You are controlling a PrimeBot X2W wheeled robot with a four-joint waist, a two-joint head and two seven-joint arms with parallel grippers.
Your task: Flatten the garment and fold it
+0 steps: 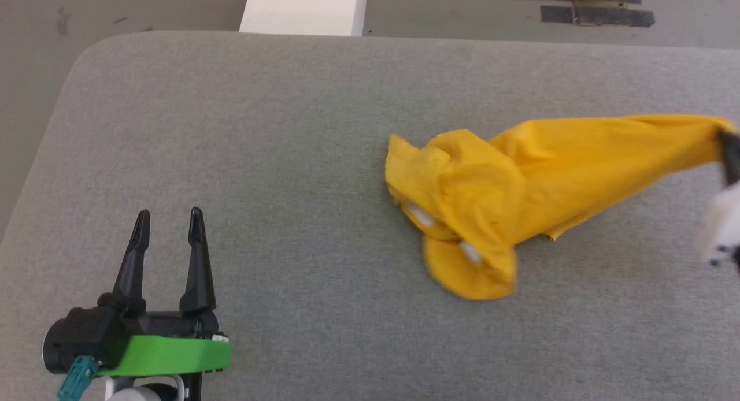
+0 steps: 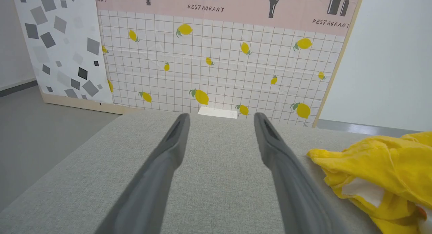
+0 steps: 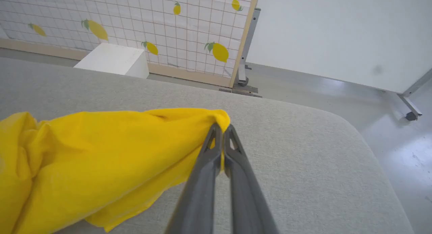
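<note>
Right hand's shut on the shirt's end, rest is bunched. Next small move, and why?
Probably draw the right hand outward, low over the grey table, to stretch the shirt flat. It pinches one taut end while the other end lies crumpled; the open left hand sits well apart, holding nothing.

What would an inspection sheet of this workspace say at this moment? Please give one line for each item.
Surface: grey fabric-covered surface with rounded corners.
Job's things: yellow garment, not flat and not folded; one end is drawn out to the right, the rest lies bunched on the surface.
Clutter: nothing seen.
Grippers: left gripper open, over bare surface, apart from the garment; right gripper shut on an edge of the garment.
Cables: teal cable plug at the base of the left gripper.
Surroundings: white box beyond the far edge; lemon-print panel behind it; grey floor.
</note>
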